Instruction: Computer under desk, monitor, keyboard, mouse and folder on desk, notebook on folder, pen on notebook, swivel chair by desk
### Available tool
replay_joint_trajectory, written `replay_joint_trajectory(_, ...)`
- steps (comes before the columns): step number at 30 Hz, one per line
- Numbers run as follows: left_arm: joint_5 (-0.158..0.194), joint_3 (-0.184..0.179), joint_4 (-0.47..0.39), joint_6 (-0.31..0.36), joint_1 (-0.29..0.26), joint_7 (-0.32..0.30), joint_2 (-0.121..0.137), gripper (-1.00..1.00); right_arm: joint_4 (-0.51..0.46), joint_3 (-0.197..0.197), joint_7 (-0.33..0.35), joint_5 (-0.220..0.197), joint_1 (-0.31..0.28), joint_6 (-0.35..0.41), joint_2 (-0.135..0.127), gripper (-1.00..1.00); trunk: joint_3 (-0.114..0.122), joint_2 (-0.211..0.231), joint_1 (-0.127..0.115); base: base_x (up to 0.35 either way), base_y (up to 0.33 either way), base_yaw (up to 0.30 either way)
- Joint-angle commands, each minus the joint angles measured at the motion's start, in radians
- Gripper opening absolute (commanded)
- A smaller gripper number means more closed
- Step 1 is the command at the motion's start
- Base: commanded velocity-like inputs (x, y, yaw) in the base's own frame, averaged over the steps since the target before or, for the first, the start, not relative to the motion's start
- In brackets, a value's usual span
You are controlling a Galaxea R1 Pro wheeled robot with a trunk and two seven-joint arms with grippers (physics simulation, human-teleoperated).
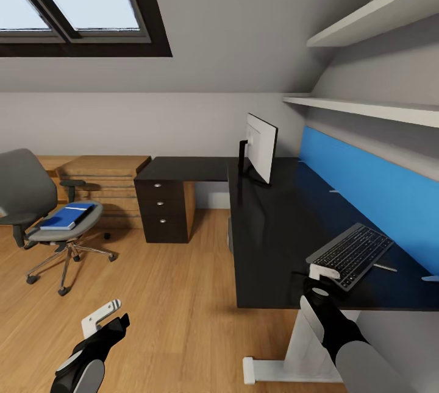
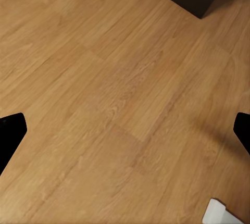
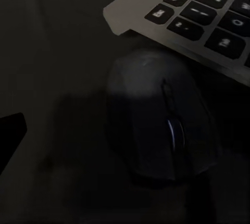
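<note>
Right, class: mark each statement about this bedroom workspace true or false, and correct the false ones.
1. The blue folder lies on the swivel chair seat. True.
2. The monitor stands on the floor. False: it stands on the black desk.
3. The mouse sits on the desk right beside the keyboard. True.
4. The left gripper holds the folder. False: it hangs open over the wood floor, holding nothing.
5. The keyboard lies on the chair. False: it lies on the desk.
</note>
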Motion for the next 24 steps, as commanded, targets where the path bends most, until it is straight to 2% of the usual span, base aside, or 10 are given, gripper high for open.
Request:
replay_joint_trajectory(1, 0.007, -0.002, -0.001, 0.002, -0.001, 0.009, 0.001, 1.0, -0.002, 0.001, -0.005, -0.004, 0.0, 0.006, 0.0, 1.0, -0.001, -0.001, 0.0, 0.0, 0.0, 0.0)
replay_joint_trajectory(24, 0.007, -0.005, -0.001, 0.002, -0.001, 0.007, -0.001, 1.0, -0.001, 0.001, -0.007, -0.003, 0.0, 0.006, -0.002, 1.0, -0.001, -0.001, 0.0, 0.014, -0.007, 0.0)
